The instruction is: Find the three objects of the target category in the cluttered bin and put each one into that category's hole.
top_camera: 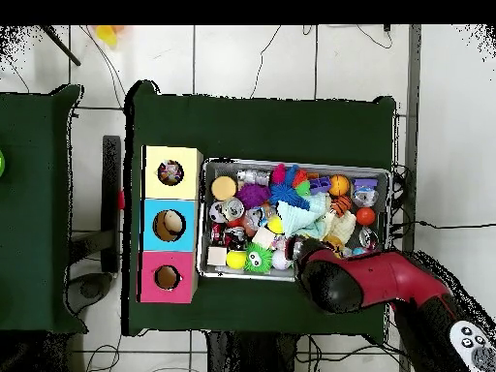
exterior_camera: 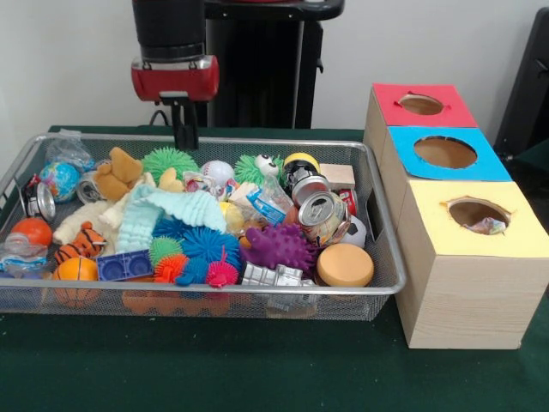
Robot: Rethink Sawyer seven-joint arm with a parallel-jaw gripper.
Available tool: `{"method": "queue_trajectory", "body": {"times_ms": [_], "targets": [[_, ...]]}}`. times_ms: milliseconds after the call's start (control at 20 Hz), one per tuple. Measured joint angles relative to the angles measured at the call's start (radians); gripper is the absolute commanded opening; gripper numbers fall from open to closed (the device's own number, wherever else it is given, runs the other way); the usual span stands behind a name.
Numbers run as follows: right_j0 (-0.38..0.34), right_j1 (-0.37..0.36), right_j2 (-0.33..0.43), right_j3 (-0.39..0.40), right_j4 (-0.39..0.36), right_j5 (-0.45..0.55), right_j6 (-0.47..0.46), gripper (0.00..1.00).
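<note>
The wire mesh bin [exterior_camera: 377, 215] lies on the green table, full of toys; it also shows in the overhead view [top_camera: 291, 163]. My gripper [exterior_camera: 184, 142] hangs over the bin's far rim, shut and empty. In the overhead view the arm's head [top_camera: 325, 271] hides it. The yellow-surround hole [exterior_camera: 476, 213] tops the nearest wooden box, and a dotted white fabric piece [exterior_camera: 489, 227] shows inside it. A small white dotted piece [exterior_camera: 203, 181] seems to lie among the toys by the white ball. No other dotted fabric shows.
A pale mint knitted cloth [exterior_camera: 171, 210] lies mid-bin among spiky rubber balls [exterior_camera: 279, 247], cans [exterior_camera: 322, 210], plush toys and a tan disc [exterior_camera: 345, 264]. The blue-surround hole [exterior_camera: 444, 152] and the red-surround hole [exterior_camera: 420, 104] sit behind the yellow one.
</note>
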Motion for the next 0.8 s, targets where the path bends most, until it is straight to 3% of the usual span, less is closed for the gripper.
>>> {"method": "queue_trajectory", "body": {"times_ms": [300, 600, 650, 800], "targets": [[-0.024, -0.055, 0.037, 0.003, 0.04, 0.023, 0.0, 0.0], [-0.016, -0.061, 0.041, 0.006, 0.036, 0.023, 0.0, 0.0], [-0.007, -0.061, 0.041, 0.014, 0.032, 0.023, 0.0, 1.0], [-0.005, -0.06, 0.041, 0.017, 0.032, 0.023, 0.0, 1.0]]}}
